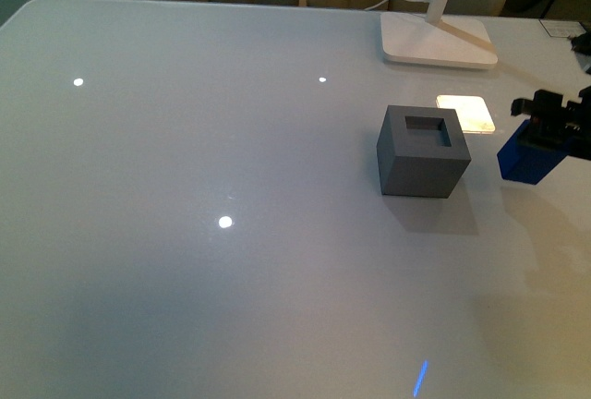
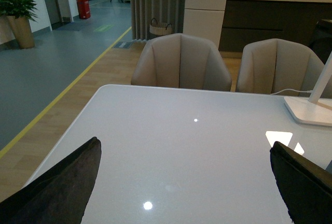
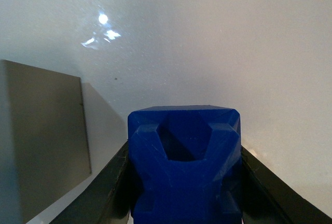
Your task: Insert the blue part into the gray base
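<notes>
The gray base (image 1: 423, 152) is a matte cube with a square recess in its top, standing on the white table right of the middle. My right gripper (image 1: 547, 131) is at the right edge of the front view, shut on the blue part (image 1: 528, 159), which sits to the right of the base and apart from it. In the right wrist view the blue part (image 3: 185, 164) fills the space between the black fingers (image 3: 98, 198), with the gray base (image 3: 41, 136) beside it. My left gripper (image 2: 184, 182) is open and empty over bare table; it does not show in the front view.
A white lamp base (image 1: 438, 41) with its slanted arm stands at the back right, and a bright light patch (image 1: 466, 111) lies behind the gray base. Two beige chairs (image 2: 180, 63) stand past the table's far edge. The table (image 1: 185, 233) is glossy white.
</notes>
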`<state>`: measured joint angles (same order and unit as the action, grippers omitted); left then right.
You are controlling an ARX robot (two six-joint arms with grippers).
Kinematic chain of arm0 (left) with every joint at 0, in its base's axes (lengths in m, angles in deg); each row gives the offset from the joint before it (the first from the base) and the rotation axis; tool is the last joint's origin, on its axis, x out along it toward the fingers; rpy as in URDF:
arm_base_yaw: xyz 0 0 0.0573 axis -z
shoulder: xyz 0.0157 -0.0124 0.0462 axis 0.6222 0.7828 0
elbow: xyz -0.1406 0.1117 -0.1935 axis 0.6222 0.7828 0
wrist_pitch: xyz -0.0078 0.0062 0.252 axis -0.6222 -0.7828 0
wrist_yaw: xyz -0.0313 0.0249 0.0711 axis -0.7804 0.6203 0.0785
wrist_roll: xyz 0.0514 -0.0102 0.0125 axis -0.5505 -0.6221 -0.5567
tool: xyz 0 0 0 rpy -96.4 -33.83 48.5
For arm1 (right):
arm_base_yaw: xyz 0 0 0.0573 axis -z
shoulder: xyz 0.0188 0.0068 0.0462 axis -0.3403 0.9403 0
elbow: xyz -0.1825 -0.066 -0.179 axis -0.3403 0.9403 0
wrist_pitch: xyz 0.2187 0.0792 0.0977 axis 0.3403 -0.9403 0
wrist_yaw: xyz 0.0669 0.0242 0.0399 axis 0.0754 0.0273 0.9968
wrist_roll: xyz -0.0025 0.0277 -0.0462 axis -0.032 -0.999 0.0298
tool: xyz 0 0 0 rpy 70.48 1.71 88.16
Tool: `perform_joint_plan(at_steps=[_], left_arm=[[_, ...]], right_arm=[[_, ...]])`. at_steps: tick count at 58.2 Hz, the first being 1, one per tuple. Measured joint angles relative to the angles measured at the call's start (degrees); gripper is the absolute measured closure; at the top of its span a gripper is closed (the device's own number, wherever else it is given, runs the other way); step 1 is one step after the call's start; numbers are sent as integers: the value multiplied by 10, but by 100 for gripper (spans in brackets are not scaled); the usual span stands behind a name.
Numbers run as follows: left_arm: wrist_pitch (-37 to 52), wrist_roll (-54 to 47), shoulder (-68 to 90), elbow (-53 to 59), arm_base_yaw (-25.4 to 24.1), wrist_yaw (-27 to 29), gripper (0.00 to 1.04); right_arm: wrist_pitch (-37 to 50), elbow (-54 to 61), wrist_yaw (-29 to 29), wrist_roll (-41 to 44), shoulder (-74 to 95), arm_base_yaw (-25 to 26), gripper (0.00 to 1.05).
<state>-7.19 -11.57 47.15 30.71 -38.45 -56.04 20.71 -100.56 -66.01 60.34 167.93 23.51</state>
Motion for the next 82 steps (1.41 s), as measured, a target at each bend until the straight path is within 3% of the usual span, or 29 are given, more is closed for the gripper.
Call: perform_joint_plan(at_steps=[20,41,82], left_arm=[[0,0,0,0,0,0,7],[0,0,0,0,0,0,7],[0,0,0,0,0,0,7]], right_arm=[[-21,29,-16,-49,-132,-56,59],[-49,0,-49,-107,-111,-143,59],[-70,-50,-67,-123,-40,-166,59]])
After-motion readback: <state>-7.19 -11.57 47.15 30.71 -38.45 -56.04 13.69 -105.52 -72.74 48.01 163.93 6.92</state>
